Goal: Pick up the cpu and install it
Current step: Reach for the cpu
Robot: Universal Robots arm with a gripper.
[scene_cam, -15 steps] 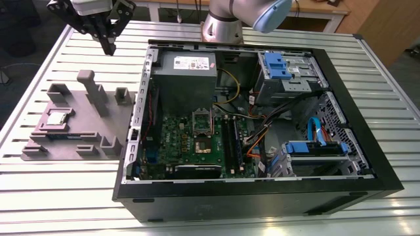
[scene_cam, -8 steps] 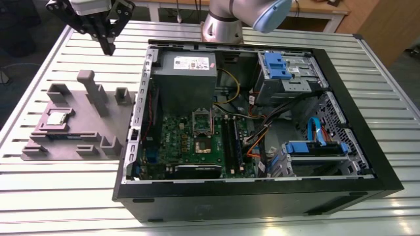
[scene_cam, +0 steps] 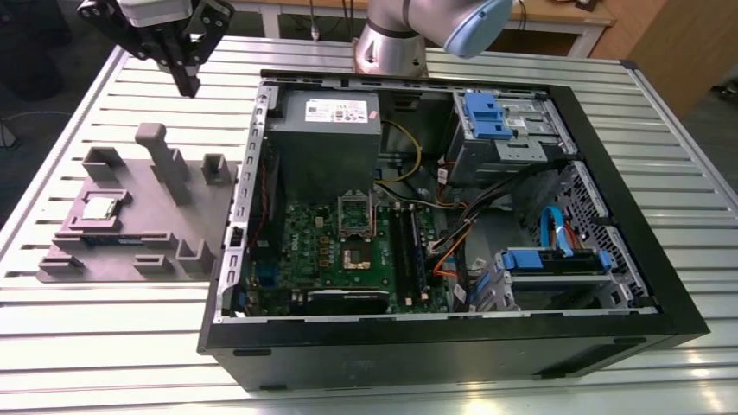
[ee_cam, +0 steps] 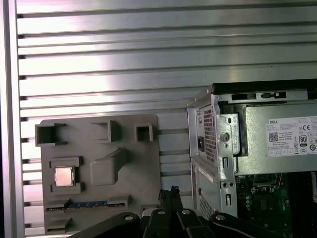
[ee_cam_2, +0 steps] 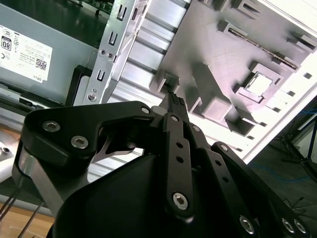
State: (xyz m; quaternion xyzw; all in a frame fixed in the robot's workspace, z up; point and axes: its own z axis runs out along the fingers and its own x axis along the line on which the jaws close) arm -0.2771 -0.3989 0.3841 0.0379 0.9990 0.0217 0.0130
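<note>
The cpu is a small silver square lying flat in a recess of the grey holder plate, at the exterior view's left. It also shows in both wrist views, as the cpu and the cpu. My gripper hangs high above the table, beyond the holder plate's far edge and well clear of the cpu. Its black fingertips are pressed together with nothing between them. Inside the open computer case, the motherboard's socket lies bare, with its metal frame flipped up.
The holder plate carries several upright grey blocks and a memory stick. The power supply box, blue drive brackets and loose cables crowd the case. A ribbed aluminium table lies underneath.
</note>
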